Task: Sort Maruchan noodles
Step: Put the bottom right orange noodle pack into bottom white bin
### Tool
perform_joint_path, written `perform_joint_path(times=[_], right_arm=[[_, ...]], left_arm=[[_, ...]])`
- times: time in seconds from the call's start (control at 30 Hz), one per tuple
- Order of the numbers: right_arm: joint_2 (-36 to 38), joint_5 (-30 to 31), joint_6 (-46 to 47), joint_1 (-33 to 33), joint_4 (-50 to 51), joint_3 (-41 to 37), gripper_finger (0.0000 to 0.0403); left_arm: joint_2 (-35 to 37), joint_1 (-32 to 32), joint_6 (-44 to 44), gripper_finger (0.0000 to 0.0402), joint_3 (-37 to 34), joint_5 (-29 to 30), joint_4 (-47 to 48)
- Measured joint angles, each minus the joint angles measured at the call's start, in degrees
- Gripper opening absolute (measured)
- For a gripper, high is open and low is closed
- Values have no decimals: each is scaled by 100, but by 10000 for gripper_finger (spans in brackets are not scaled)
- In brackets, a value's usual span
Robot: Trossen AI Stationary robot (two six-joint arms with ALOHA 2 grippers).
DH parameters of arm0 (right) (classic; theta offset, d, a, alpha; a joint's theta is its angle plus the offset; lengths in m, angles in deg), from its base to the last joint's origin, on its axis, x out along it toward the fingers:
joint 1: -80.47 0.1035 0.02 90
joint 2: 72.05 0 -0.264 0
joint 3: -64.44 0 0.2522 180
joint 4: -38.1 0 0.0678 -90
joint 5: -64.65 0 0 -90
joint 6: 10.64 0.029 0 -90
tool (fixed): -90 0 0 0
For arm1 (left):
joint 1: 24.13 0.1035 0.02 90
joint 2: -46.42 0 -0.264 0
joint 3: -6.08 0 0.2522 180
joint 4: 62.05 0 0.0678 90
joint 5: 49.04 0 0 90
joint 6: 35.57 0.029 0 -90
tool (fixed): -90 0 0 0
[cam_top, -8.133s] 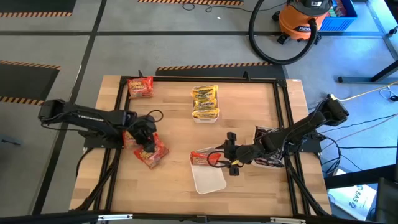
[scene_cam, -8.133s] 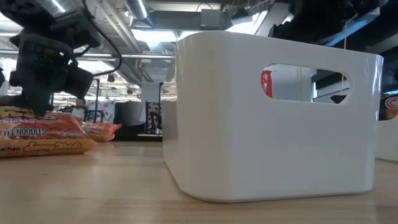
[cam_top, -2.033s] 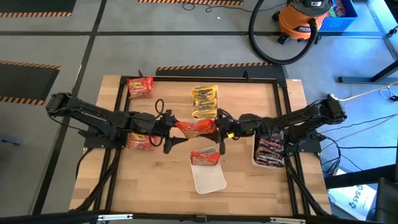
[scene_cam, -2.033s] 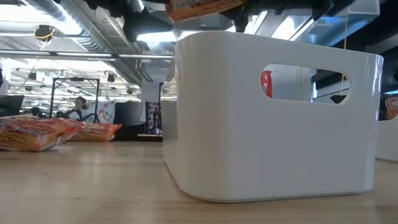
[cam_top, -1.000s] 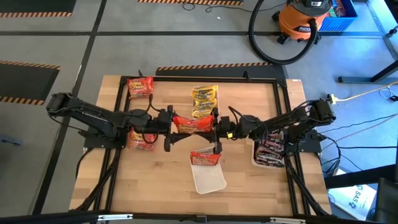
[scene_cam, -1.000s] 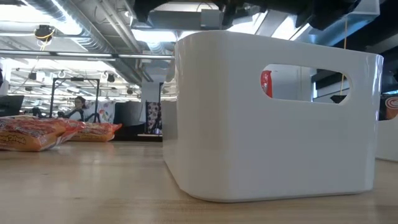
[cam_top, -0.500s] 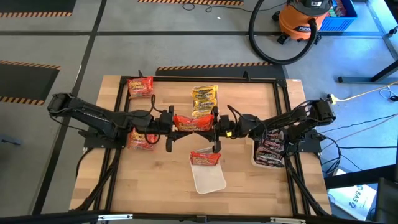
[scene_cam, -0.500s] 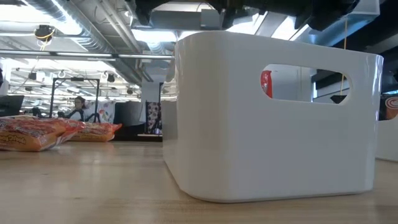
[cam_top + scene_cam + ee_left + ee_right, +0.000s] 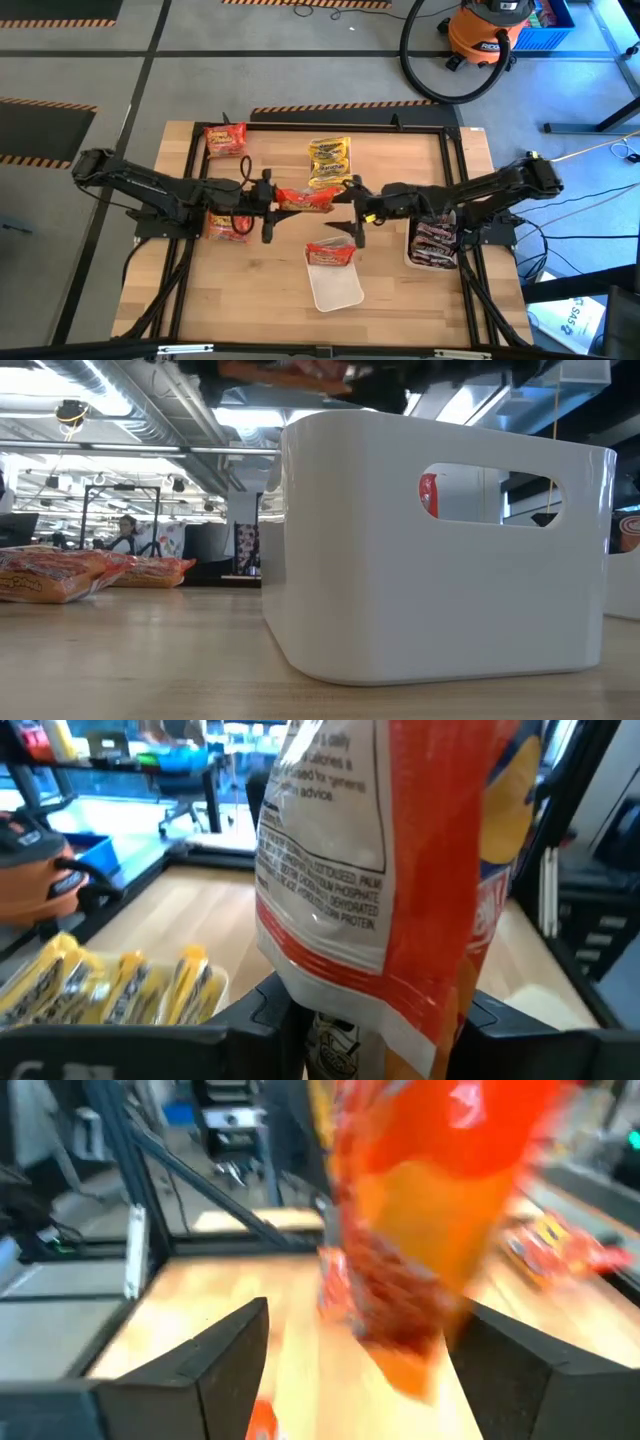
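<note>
The left hand (image 9: 266,205) pinches one end of a crinkly red-orange plastic noodle packet (image 9: 305,200) above mid-bench, while the right hand (image 9: 355,218) stands open just beside its other end. Slick, floppy film could sag or slip from a one-ended grip, missing the smooth white rectangular tray (image 9: 335,285)

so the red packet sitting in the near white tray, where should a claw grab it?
Judgement call: take the red packet from straight above by its free edge toward mid-table. It stands on its long edge across that end of the white tray, and the tray's walls block a side approach, so a top-down pinch on the crinkly end seam looks easiest.
</note>
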Motion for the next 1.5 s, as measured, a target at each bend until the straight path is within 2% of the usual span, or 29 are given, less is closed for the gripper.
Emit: perform_joint_path(times=[0.17,0.3,0.5,0.63,0.73,0.87,1.03,1.1,1.5], right_arm=[[496,312,48,0,1239,-2,276],[608,313,65,0,1391,-2,276],[614,188,139,-2,1043,-2,276],[614,-137,168,-7,620,-2,278],[612,-382,185,-7,290,4,296],[599,-448,176,-4,413,287,333],[397,-453,175,-13,802,914,372],[256,-391,153,-26,1327,1290,377],[-1363,-434,-127,-271,4660,4311,344]], left_arm=[[92,-127,-6,128,-4,103,589],[89,-188,-17,128,-4,-2,929],[89,-272,-26,128,-4,-20,1196],[89,-284,-24,128,-4,-63,1203],[89,-279,-24,128,-4,-59,1235],[89,-279,-24,128,-4,-61,1244],[88,-275,-22,128,-4,-59,1244],[87,-275,-23,128,-4,-59,1242],[83,-275,-27,128,-4,-37,1235]])
